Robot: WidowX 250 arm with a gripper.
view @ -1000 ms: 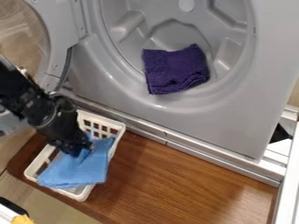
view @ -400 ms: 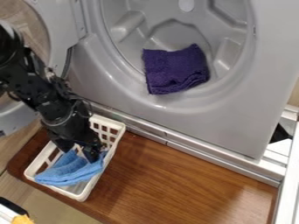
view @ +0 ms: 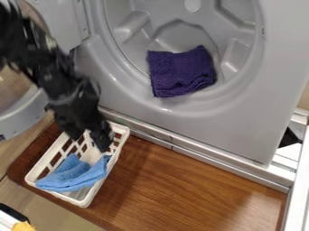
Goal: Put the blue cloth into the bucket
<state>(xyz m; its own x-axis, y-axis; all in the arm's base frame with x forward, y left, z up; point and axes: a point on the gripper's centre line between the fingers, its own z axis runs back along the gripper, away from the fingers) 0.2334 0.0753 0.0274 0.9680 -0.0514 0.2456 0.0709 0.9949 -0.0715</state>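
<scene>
Step in hand: release, judged complete. Gripper (view: 89, 137) fingers seen spread, nothing pinched. Blue cloth (view: 71, 175) located just below the gripper in the view, bunched inside the bucket (view: 88, 199), its upper right edge near one fingertip. Next: gripper to be lifted clear, fingers kept apart, so that neither cloth nor rim is snagged.

Grey front-loading appliance (view: 241, 135) with round drum opening (view: 181, 38); its door (view: 25, 116) stands open at left. Below the metal trim (view: 211, 158) lies a glossy reddish-brown wooden surface (view: 199, 185), bearing a soft patch of reflected light, with paler flooring (view: 57, 214) at lower left and white framework (view: 294, 198) at right.
</scene>
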